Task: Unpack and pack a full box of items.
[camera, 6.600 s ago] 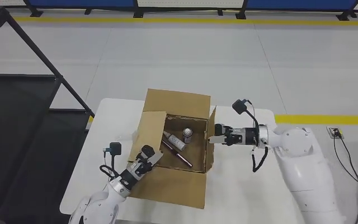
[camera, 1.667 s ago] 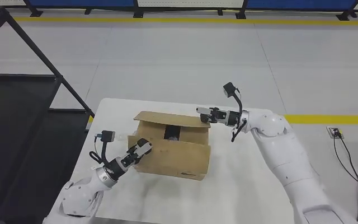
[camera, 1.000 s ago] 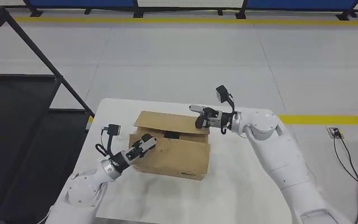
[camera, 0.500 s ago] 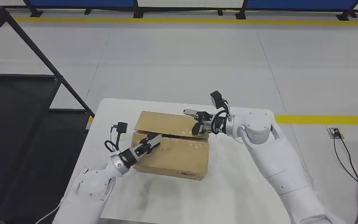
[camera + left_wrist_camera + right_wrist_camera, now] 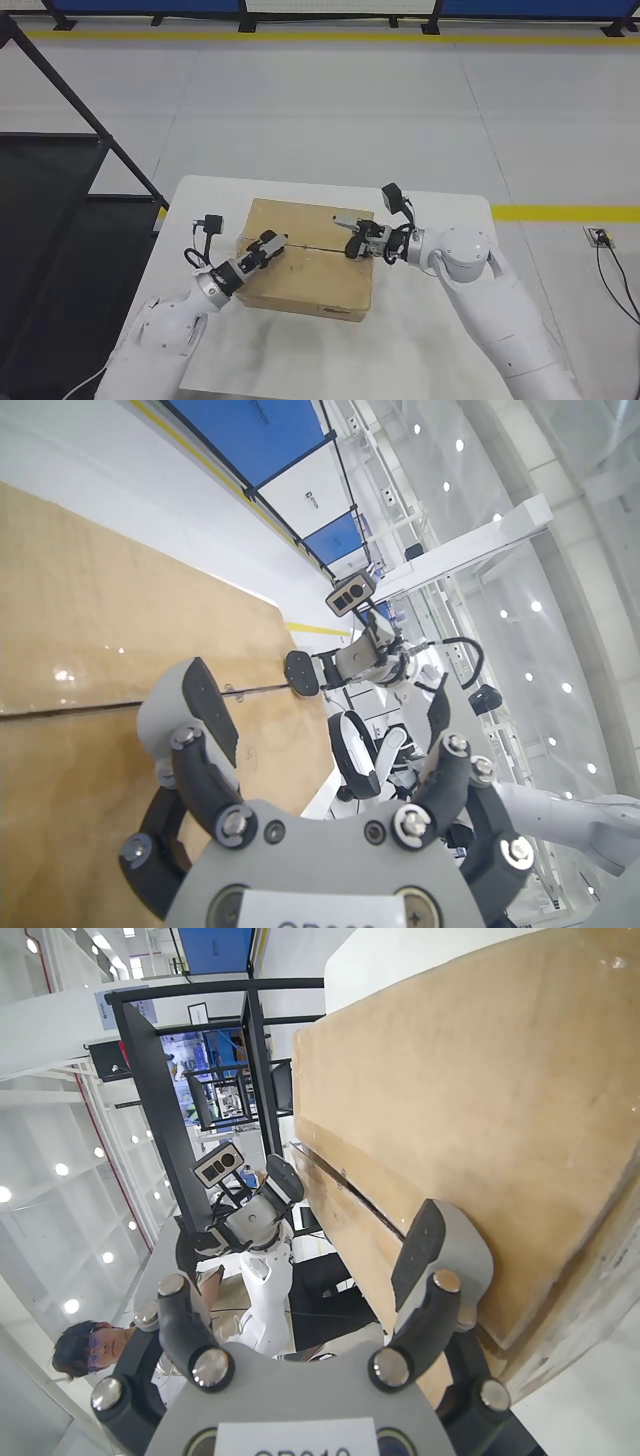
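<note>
The cardboard box (image 5: 305, 270) lies on the white table (image 5: 430, 340) with both top flaps down, meeting at a seam across its lid. My left gripper (image 5: 268, 243) is open at the seam's left end, one finger resting on the lid (image 5: 100, 600). At the seam's right end my right gripper (image 5: 350, 237) is also open, one pad against the lid (image 5: 450, 1103) near the box's edge. The left wrist view has its own gripper (image 5: 320, 690) close up and the right gripper's pad (image 5: 302, 672) farther along the seam. The box's contents are hidden.
A black metal frame (image 5: 60, 190) stands off the table's left side. Bare tabletop lies in front of the box and to its right. A yellow floor line (image 5: 565, 212) runs behind the table's right end.
The box went from open, with items visible inside, to closed. Both arms swung the flaps down, and the grippers now sit on the lid at the seam's ends.
</note>
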Robot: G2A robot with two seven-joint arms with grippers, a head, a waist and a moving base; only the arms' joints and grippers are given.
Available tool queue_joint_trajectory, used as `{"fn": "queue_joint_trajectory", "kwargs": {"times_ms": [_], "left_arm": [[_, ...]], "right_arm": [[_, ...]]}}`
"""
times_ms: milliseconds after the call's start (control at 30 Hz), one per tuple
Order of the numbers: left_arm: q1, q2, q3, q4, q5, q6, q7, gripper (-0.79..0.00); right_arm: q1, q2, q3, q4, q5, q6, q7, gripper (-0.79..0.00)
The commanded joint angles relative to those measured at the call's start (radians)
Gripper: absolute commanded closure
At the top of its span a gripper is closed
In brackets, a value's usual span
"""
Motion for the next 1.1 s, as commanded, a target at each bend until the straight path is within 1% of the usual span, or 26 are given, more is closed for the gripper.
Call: {"fn": "queue_joint_trajectory", "kwargs": {"times_ms": [0, 167, 267, 333, 367, 667, 733, 867, 900, 967, 1067], "left_arm": [[0.016, 0.004, -0.039, -0.024, -0.026, -0.001, 0.016, -0.785], [0.078, 0.02, -0.173, -0.055, -0.103, 0.011, 0.06, -0.785], [0.129, 0.032, -0.27, -0.062, -0.15, 0.035, 0.055, -0.785], [0.169, 0.04, -0.334, -0.073, -0.154, 0.032, 0.046, -0.785], [0.176, 0.042, -0.344, -0.075, -0.153, 0.029, 0.045, -0.785], [0.176, 0.042, -0.344, -0.075, -0.153, 0.029, 0.045, -0.785], [0.172, 0.04, -0.335, -0.052, -0.131, 0.064, 0.08, -0.785], [0.144, 0.029, -0.313, 0.081, -0.229, 0.171, 0.153, -0.785], [0.136, 0.027, -0.308, 0.119, -0.267, 0.196, 0.149, -0.785], [0.117, 0.024, -0.305, 0.196, -0.31, 0.218, 0.141, -0.785], [0.084, 0.019, -0.289, 0.288, -0.403, 0.246, 0.074, -0.785]], "right_arm": [[-0.01, 0.002, 0.008, 0.005, 0.007, -0.026, -0.001, -0.785], [-0.01, 0.005, 0.008, 0.034, 0.013, -0.064, 0.012, -0.785], [-0.01, 0.005, 0.008, 0.034, 0.013, -0.064, 0.012, -0.785], [-0.01, 0.005, 0.008, 0.034, 0.013, -0.064, 0.012, -0.785], [-0.01, 0.005, 0.008, 0.034, 0.013, -0.064, 0.012, -0.785], [-0.01, 0.005, 0.008, 0.034, 0.013, -0.064, 0.012, -0.785], [-0.01, 0.005, 0.008, 0.034, 0.013, -0.064, 0.012, -0.785], [-0.01, 0.005, 0.008, 0.034, 0.013, -0.064, 0.012, -0.785], [-0.01, 0.005, 0.008, 0.034, 0.013, -0.064, 0.012, -0.785], [-0.01, 0.005, 0.008, 0.034, 0.013, -0.064, 0.012, -0.785], [-0.01, 0.005, 0.008, 0.034, 0.013, -0.064, 0.012, -0.785]]}}
